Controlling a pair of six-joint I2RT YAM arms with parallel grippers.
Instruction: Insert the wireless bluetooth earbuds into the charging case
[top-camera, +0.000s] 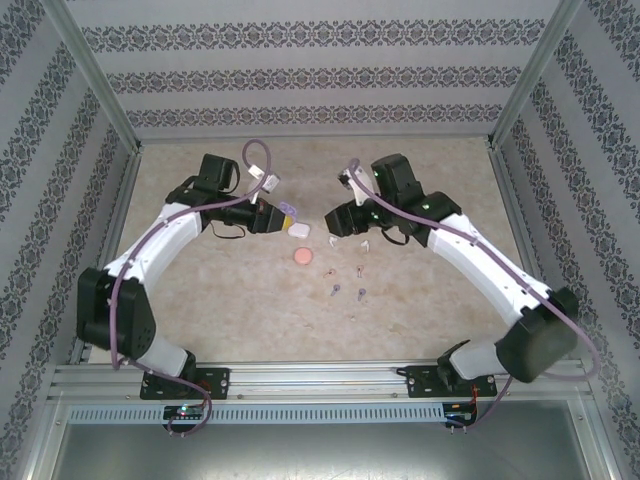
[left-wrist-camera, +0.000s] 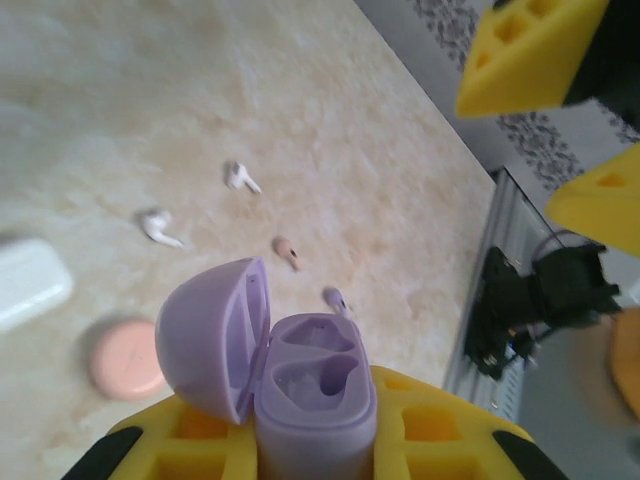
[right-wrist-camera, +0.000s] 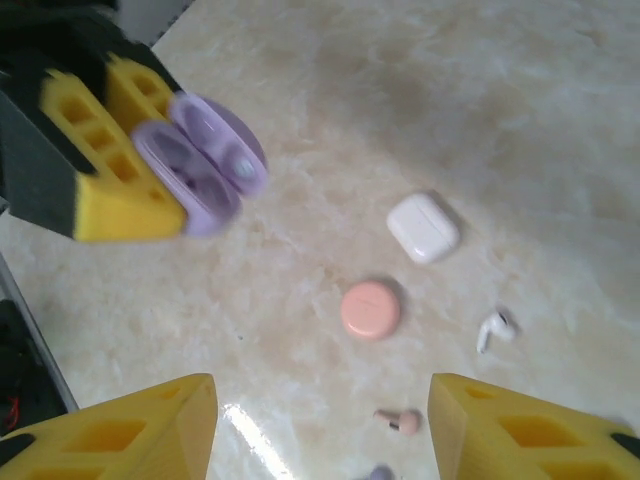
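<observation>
Your L gripper (left-wrist-camera: 312, 450) is clamped shut on the purple case (left-wrist-camera: 315, 395). Its lid (left-wrist-camera: 212, 335) is hinged open and both sockets look empty. Your R gripper (right-wrist-camera: 325, 425) is approx half open w/ nothing in its jaws.

Ahead of the R jaws, on the table (right-wrist-camera: 520, 110), sit a white case (right-wrist-camera: 423, 227) and a round pink case (right-wrist-camera: 370, 309). Both are shut, contents not visible.

Count: 3 cases. The earbuds (left-wrist-camera: 240, 178) lie loose on the table beyond the L jaws and near the R jaws. Top view shows 6 small specks: 2 white, 2 purple, approx 2 pinkish.
</observation>
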